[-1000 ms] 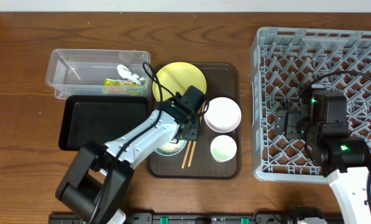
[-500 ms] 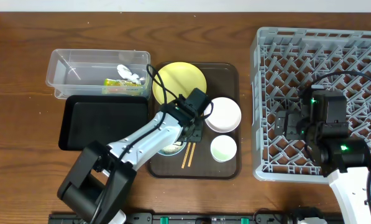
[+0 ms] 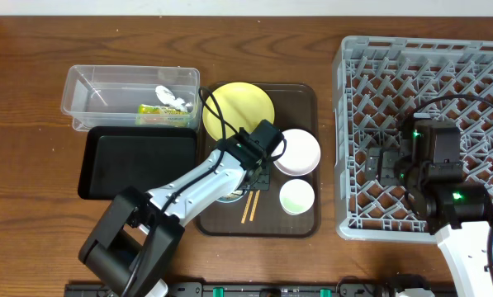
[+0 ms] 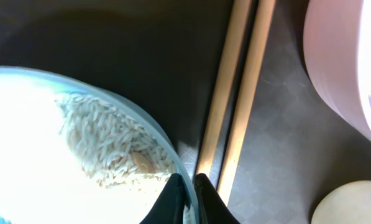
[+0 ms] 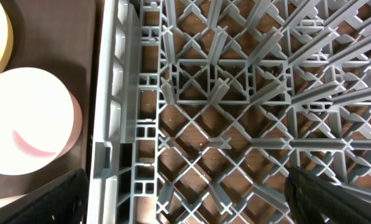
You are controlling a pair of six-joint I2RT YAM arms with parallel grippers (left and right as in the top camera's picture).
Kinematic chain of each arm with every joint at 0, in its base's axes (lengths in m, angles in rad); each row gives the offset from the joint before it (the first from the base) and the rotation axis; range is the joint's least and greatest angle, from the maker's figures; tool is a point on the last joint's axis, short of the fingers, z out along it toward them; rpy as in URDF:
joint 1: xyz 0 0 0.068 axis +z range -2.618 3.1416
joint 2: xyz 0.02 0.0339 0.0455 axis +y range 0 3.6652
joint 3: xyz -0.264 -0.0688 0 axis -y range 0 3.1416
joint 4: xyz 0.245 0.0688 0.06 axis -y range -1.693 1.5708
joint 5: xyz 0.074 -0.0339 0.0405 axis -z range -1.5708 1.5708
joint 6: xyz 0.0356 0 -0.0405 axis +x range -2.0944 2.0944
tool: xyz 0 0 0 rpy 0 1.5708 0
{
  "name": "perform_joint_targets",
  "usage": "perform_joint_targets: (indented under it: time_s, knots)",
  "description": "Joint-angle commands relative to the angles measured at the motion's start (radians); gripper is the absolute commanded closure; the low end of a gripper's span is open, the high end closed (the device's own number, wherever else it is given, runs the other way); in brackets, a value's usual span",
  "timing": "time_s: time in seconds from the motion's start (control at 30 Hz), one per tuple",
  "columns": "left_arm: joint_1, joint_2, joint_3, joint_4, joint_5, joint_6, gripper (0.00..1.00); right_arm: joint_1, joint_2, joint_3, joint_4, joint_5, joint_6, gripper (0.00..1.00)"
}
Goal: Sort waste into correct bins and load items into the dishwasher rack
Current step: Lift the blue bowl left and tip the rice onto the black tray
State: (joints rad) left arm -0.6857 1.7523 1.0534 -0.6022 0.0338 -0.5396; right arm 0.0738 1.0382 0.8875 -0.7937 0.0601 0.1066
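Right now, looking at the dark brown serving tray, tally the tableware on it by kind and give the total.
Plates: 1, the yellow plate
Bowls: 2, the pale pink bowl and the light blue bowl
Cups: 1, the pale green cup
Chopsticks: 2, the wooden chopsticks
Total: 6
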Motion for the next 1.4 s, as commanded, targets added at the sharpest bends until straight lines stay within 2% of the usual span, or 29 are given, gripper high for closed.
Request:
perform_joint_targets:
  time_s: [0.0,0.23,0.4,0.6,0.83,1.07,1.37]
  knots:
    - [-0.001,0.018,-0.004,0.001,0.003,-0.005,0.94,-0.014,-0.008,0.019,-0.004,-0.001,0.012,0.01]
    - [0.002,-0.052,0.042,-0.054,0.004,0.045,0.94,-0.015,-0.008,0.019,-0.003,0.000,0.011,0.01]
    - [0.012,-0.182,0.079,-0.108,0.004,0.179,0.94,-0.014,-0.008,0.019,-0.004,-0.001,0.011,0.01]
    - [0.131,-0.316,0.081,-0.165,0.048,0.189,0.94,-0.014,-0.008,0.019,-0.004,0.000,0.011,0.01]
    - [0.423,-0.335,0.074,-0.183,0.393,0.365,0.94,-0.014,-0.008,0.019,-0.004,0.000,0.011,0.01]
    - [0.733,-0.278,0.028,-0.183,0.805,0.539,0.94,-0.015,-0.008,0.019,-0.004,0.000,0.011,0.01]
    - [0.994,-0.096,-0.011,-0.201,1.292,0.706,0.94,-0.014,-0.008,0.019,-0.006,0.000,0.011,0.01]
